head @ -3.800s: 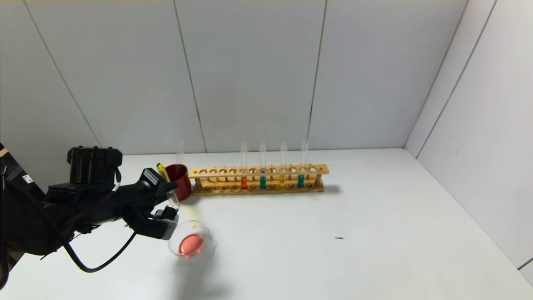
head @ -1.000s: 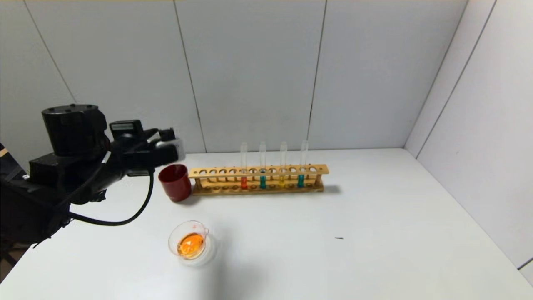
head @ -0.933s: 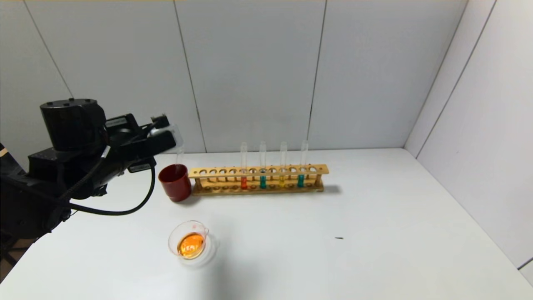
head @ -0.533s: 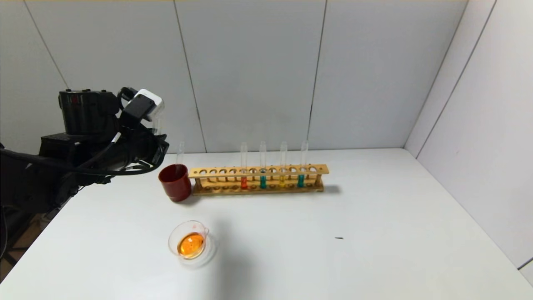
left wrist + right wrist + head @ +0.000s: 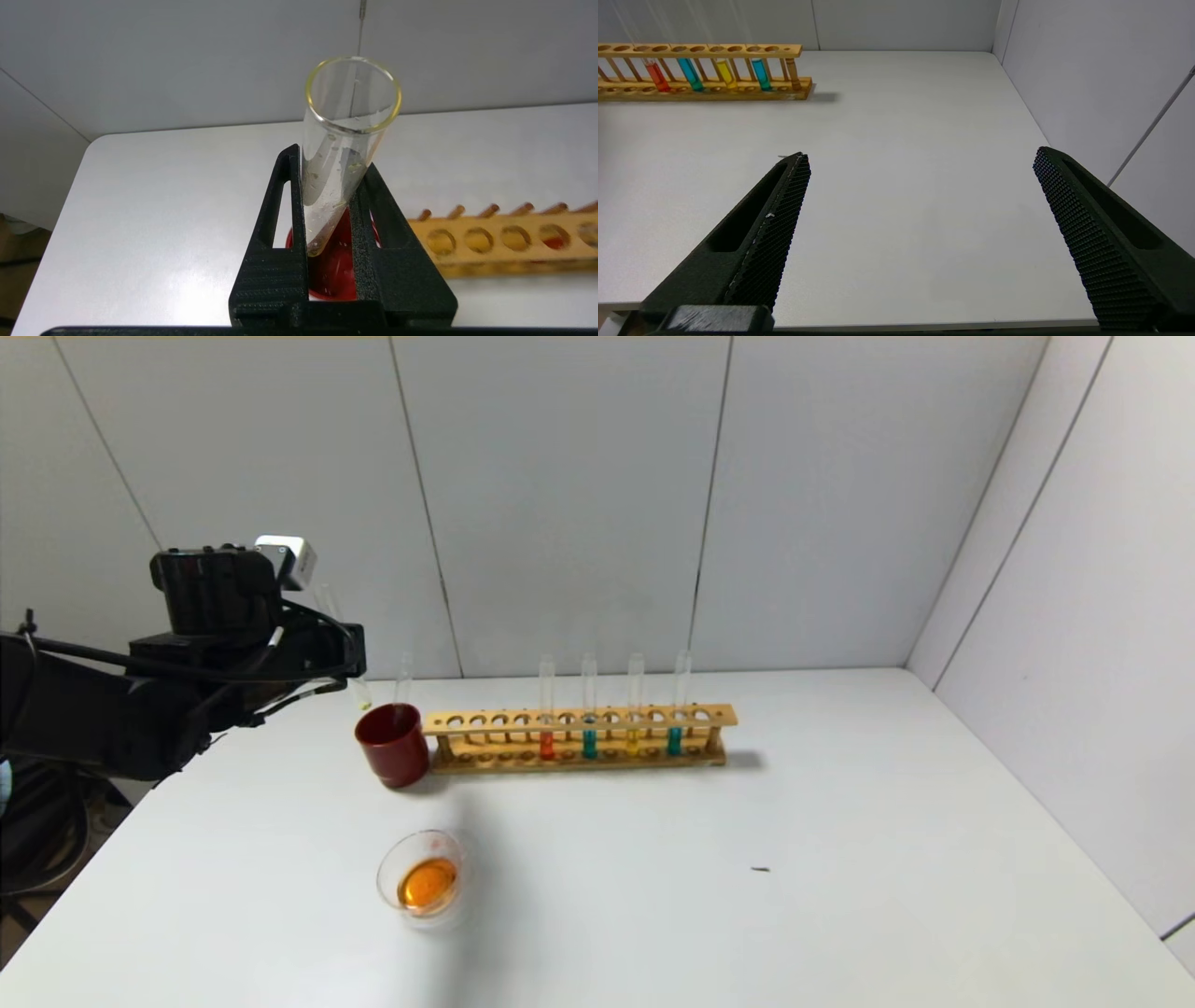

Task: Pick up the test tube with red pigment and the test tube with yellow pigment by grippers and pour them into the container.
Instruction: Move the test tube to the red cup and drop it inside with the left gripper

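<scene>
Glass, nearly empty with a yellow film at its bottom, the test tube with yellow pigment [image 5: 343, 154] is clamped between the closed fingers of the left tool [image 5: 329, 233]. It stands mouth-up, tilted slightly, with the dark red cup [image 5: 393, 744] directly beneath its rounded end, so the likely next move is a drop along the tube's long axis. Nearer the robot on the bench [image 5: 747, 915], the container [image 5: 422, 880] holds orange liquid. The wooden rack [image 5: 579, 739] keeps four filled tubes. Off right, the right tool [image 5: 920, 233] hangs spread wide, holding nothing.
</scene>
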You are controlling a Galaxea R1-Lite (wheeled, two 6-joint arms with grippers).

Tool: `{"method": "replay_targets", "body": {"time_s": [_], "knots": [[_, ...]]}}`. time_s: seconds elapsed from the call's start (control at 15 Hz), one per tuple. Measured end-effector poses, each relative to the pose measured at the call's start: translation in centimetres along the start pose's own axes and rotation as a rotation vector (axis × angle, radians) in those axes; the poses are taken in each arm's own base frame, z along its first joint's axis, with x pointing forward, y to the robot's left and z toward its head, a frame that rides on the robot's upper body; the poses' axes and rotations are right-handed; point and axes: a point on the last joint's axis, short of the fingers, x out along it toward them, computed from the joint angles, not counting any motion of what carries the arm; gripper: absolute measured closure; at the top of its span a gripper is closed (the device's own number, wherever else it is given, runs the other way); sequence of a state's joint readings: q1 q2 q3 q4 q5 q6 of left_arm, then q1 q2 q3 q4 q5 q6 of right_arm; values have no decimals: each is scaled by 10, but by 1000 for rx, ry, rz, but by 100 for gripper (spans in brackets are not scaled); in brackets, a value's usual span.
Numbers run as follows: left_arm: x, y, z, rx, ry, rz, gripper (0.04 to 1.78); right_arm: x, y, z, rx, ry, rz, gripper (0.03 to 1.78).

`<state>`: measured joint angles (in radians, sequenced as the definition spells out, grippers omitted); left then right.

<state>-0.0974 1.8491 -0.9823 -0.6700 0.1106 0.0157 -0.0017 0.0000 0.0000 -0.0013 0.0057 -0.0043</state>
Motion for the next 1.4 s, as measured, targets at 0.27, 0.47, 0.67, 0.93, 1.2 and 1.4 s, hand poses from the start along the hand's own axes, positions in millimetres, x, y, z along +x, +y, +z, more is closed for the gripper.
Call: {"method": "replay_targets", "body": {"time_s": [0.27,0.47,0.67,0.93,1.2,1.4], "knots": [[21,-4,-24,-6,38,-4,151,0,0,0,0,0,0,6],[25,-6,-33,-8,62,-6,151,0,0,0,0,0,0,6],[29,-7,-37,-14,73,-7,151,0,0,0,0,0,0,6],[32,-8,-43,-39,89,-8,151,0,0,0,0,0,0,6],[36,-8,-51,-41,112,-6,151,0,0,0,0,0,0,6],[38,-8,-52,-40,105,-7,151,0,0,0,0,0,0,6]]}}
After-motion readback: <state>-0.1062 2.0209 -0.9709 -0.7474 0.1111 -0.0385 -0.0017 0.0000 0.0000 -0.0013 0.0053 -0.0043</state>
